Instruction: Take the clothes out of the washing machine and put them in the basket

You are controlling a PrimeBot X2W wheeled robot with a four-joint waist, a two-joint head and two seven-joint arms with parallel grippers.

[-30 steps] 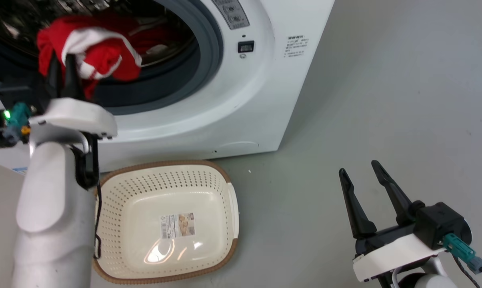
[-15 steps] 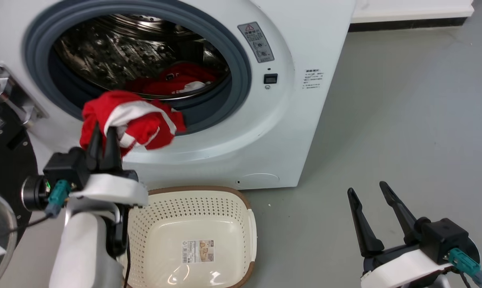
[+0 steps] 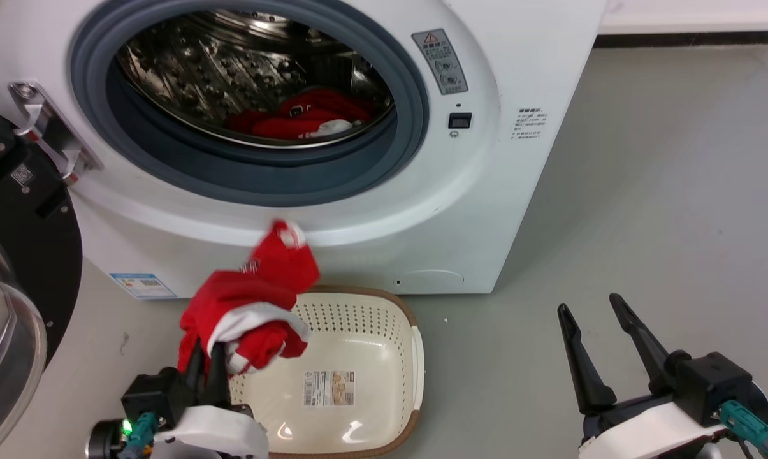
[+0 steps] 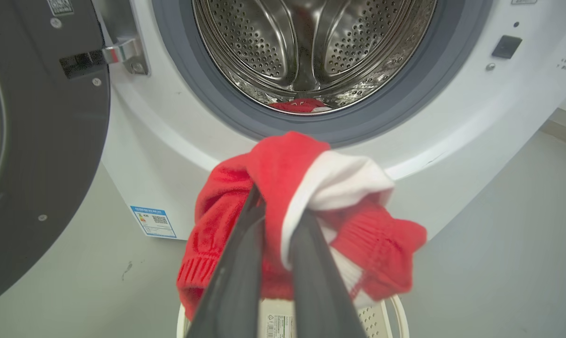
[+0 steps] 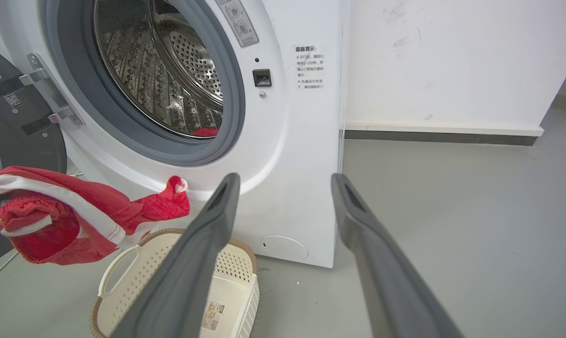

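Over the last second the left gripper (image 3: 208, 357) has carried 1 red garment (image 3: 250, 299) from the mouth of the washing machine (image 3: 485, 191), past the grey seal (image 3: 415, 108), down to basket height. The head camera has also swung meanwhile, so the shift is best judged against the machine. The 2 fingers are pressed close on a bunch of red and white cloth, which drapes over their tips in the left wrist view. The garment hangs above the left edge of the basket (image 3: 415, 325), not touching it as far as can be told. One blurred end is flung up in front of the machine's front panel. This suggests the first transfer is nearly done. A small move to the right would likely centre the cloth over the basket before it is let go; dropped here, part may land on the floor (image 3: 645, 191). The basket holds nothing but its paper label (image 3: 328, 387). More red clothes (image 3: 307, 118) lie at the bottom of the steel drum (image 3: 231, 70), so at least 1 more trip looks due. The right gripper (image 3: 589, 305) hovers with fingers spread wide and holds nothing, well apart to the right over bare floor. The open door (image 3: 14, 210) stands just left of the working arm and limits room on that side.
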